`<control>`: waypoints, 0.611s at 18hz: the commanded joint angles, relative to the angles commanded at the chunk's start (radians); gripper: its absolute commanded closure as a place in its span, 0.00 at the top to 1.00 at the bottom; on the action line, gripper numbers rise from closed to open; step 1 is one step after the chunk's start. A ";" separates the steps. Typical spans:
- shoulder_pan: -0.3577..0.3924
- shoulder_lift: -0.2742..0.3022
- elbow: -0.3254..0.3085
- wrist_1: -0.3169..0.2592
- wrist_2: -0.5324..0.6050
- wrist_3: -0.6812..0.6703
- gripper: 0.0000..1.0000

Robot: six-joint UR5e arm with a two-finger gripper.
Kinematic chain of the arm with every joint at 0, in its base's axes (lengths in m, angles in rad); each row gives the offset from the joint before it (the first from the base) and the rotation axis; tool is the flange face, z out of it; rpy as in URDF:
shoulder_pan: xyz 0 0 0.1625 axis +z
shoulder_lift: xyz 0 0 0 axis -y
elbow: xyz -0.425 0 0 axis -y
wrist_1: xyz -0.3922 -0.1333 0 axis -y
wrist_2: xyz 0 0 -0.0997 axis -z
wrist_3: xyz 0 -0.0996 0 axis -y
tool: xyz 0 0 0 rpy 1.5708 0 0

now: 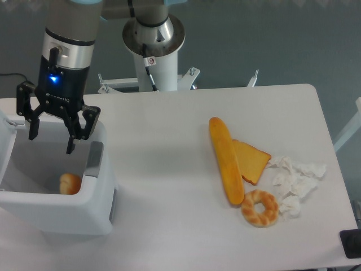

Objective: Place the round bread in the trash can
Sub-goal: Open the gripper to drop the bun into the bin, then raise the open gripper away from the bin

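Nearest me on the bench [169, 169], at the left, I see the trash can [98, 209] with the round bread [70, 183] lying deep in its hollow, while my gripper [52, 138] hangs over the bin's far part, jaws apart and holding nothing.

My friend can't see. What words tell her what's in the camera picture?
A robot arm's open tool hangs over a white trash can at the table's left, and the round bread lies inside the can. On the right of the white table lie a baguette, a toast slice, a ring bread and crumpled paper.
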 joint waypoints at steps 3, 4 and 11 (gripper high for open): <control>0.011 0.003 0.002 0.002 0.000 0.086 1.00; 0.015 0.005 0.002 0.002 0.002 0.147 1.00; 0.051 0.015 -0.008 0.003 0.006 0.304 1.00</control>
